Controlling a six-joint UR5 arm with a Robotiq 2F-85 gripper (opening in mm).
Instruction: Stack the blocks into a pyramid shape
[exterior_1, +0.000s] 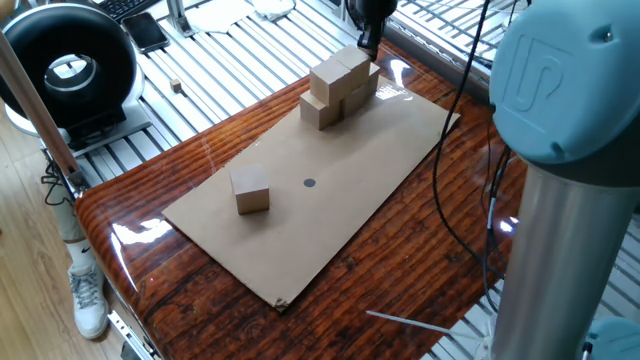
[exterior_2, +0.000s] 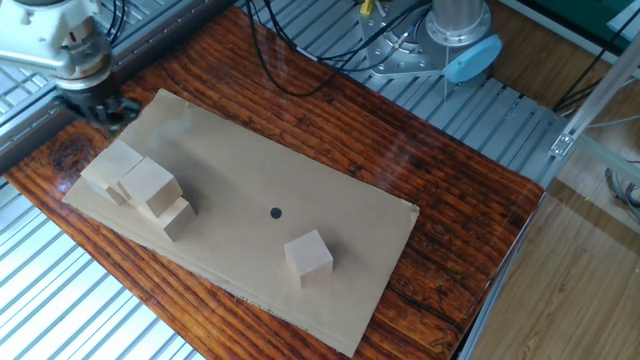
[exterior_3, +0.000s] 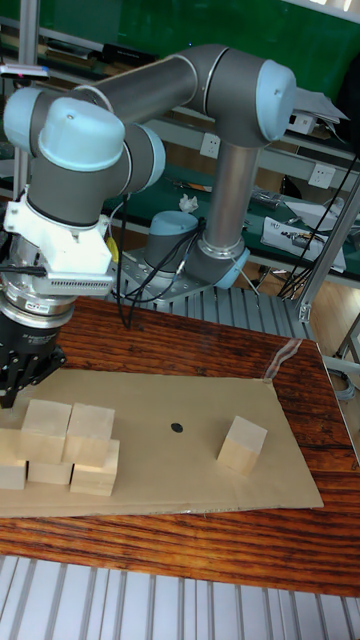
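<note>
Hovering end effector (exterior_3: 25, 375) beside stacked blocks (exterior_3: 62, 445)

Grey tubular arm (exterior_3: 215, 75), light-blue joint caps, white wrist block, black fingers (exterior_3: 22, 365).

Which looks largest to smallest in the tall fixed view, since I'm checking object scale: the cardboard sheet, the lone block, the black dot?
1. cardboard sheet, much the largest, spanning most of the table's width.
2. lone block, standing apart on the sheet's right.
3. black dot, a tiny mark on the sheet.
</note>
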